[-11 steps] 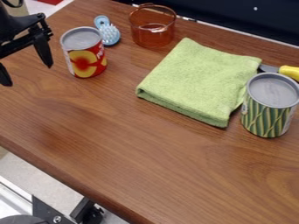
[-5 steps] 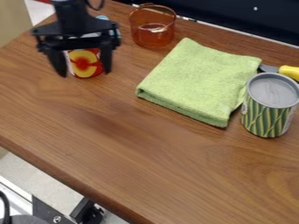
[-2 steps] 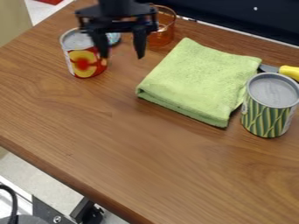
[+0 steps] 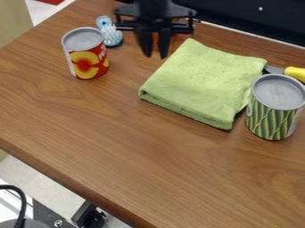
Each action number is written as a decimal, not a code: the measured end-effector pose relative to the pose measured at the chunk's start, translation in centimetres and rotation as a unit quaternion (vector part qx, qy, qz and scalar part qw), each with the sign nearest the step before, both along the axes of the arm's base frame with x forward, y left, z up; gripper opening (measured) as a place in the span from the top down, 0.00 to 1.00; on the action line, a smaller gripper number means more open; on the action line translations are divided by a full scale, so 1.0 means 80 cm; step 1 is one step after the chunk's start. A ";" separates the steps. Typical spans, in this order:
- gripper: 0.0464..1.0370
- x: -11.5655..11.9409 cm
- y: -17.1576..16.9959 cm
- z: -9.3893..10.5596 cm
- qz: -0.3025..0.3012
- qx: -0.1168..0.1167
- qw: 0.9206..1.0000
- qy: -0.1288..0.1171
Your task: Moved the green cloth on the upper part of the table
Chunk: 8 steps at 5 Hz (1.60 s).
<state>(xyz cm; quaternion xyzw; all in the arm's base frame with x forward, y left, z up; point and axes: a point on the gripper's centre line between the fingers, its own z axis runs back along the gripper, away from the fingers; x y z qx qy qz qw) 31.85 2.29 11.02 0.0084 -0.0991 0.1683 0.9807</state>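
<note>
Green cloth (image 4: 199,84): being supported flat, right of centre, by the wooden table (image 4: 113,142), its layers being folded into a thick pad

Black gripper (image 4: 155,56): being held beyond the cloth's upper-left edge, near its far corner, its fingers being parted by a narrow gap, with nothing being gripped

Cloth's weight and feel: being judged light, soft and floppy; no breakage is being risked, and little slipping is being expected from its fuzzy surface

Best hold: being offered, it seems, by the far corner or upper-left edge, where all the layers should be pinched together; if only the top one is being pinched, the pad may be opened out

Cloth's right side: being crowded by the green-patterned can (image 4: 276,107), with a yellow-handled knife (image 4: 294,73) being seen by the far right corner; whether either is being touched cannot be told, so a grip there is being judged riskier
</note>
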 end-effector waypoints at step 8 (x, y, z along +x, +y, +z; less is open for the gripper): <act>0.99 0.020 -0.042 -0.073 -0.111 -0.009 0.993 0.039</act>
